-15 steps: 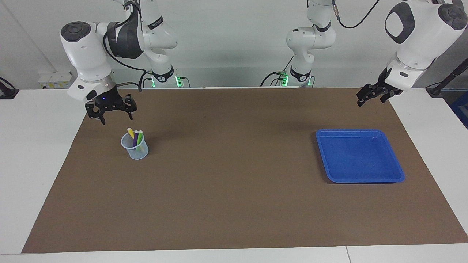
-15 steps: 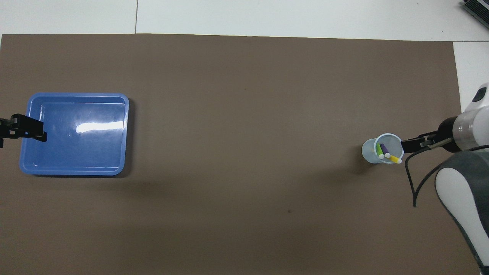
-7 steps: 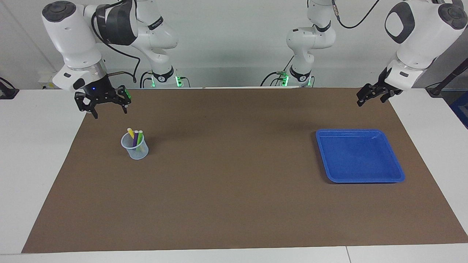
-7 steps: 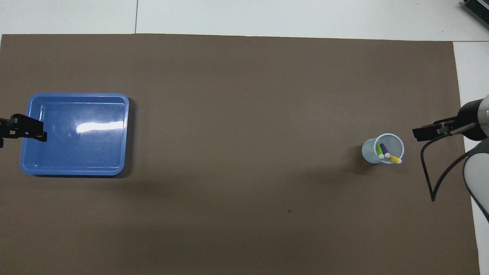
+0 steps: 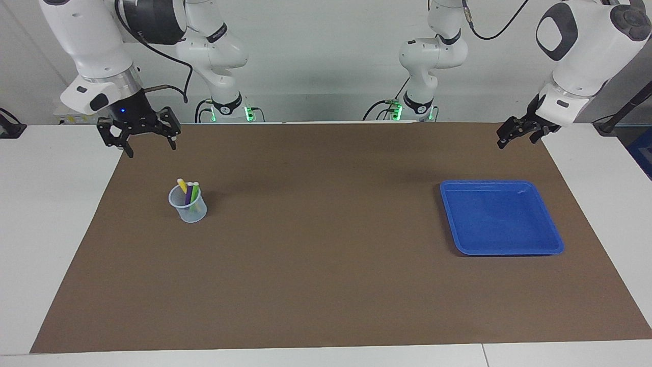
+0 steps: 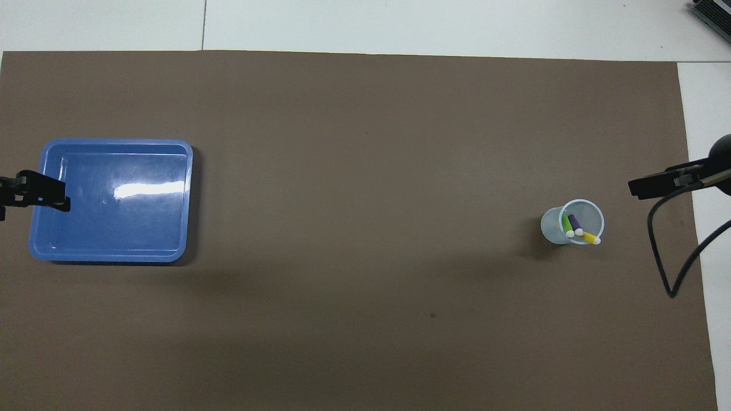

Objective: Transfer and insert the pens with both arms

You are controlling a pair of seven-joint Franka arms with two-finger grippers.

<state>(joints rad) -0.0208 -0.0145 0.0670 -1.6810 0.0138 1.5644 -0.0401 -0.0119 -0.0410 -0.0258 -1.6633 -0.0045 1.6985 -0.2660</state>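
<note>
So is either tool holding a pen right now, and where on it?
No. The right tool is open and empty; all three pens stand in the cup. The left tool holds nothing visible.

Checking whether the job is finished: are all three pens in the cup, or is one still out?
All in: the yellow pen, purple pen and green pen stand leaning in the clear cup.

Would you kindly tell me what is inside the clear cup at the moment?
The cup holds three pens standing on end: a yellow pen, a purple pen and a green pen. Their pale tips rise above the rim; the cup's bottom cannot be made out.
</note>
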